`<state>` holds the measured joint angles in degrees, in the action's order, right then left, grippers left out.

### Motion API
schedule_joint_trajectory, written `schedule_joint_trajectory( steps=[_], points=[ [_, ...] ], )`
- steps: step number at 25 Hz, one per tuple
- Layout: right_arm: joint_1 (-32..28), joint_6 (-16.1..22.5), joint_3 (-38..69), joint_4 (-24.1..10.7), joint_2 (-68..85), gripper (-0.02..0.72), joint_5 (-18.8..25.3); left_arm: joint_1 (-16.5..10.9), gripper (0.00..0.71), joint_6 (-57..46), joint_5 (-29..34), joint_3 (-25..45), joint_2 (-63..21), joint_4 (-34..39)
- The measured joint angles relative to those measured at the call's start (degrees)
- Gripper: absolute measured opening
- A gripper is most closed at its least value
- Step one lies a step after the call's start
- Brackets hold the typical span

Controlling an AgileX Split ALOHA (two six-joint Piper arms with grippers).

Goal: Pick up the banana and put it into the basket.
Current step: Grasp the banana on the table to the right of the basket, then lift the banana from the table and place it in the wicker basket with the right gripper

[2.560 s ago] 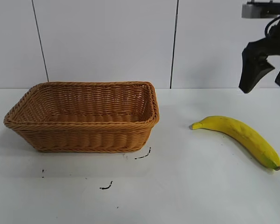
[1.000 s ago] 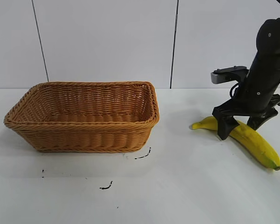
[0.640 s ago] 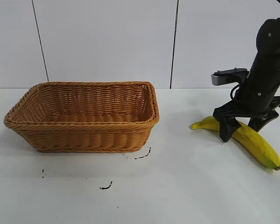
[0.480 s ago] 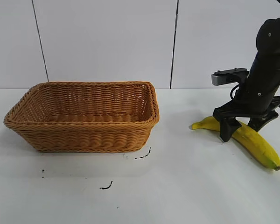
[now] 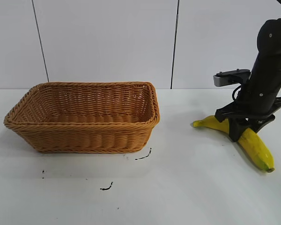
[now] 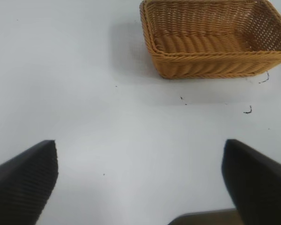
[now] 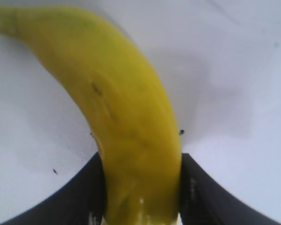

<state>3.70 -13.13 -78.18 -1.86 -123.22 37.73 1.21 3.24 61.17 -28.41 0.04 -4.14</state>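
Right end effector (image 5: 244, 132) points down over the banana (image 5: 253, 143), both fingers (image 7: 79, 197) pressed against its sides mid-length, so it is clenched on the fruit; the banana lies on the white table (image 5: 178, 187) at the right, well apart from the basket (image 5: 84, 117). Left end effector (image 6: 140, 187) hangs above bare table with its fingers spread wide, holding nothing, the basket farther off in its view. A few small dark marks (image 5: 143, 156) sit just in front of the basket.
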Motion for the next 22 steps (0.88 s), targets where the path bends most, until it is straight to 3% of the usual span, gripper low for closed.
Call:
schedule_joint_trajectory(
  steps=[3,8,16,22],
  points=[
    [0.0,0.0,-1.3,-0.4,0.3,0.303,2.7,0.0,0.690,0.0,0.0,0.0,0.0,0.0],
    [0.0,0.0,-7.3,-0.1,4.7,0.303,12.2,0.0,0.690,0.0,0.0,0.0,0.0,0.0],
    [0.2,-2.6,-23.6,4.9,7.2,0.303,29.0,0.0,0.690,0.0,0.0,0.0,0.0,0.0],
    [3.8,-5.3,-33.8,5.0,5.3,0.303,31.1,0.0,0.690,0.0,0.0,0.0,0.0,0.0]
  ],
)
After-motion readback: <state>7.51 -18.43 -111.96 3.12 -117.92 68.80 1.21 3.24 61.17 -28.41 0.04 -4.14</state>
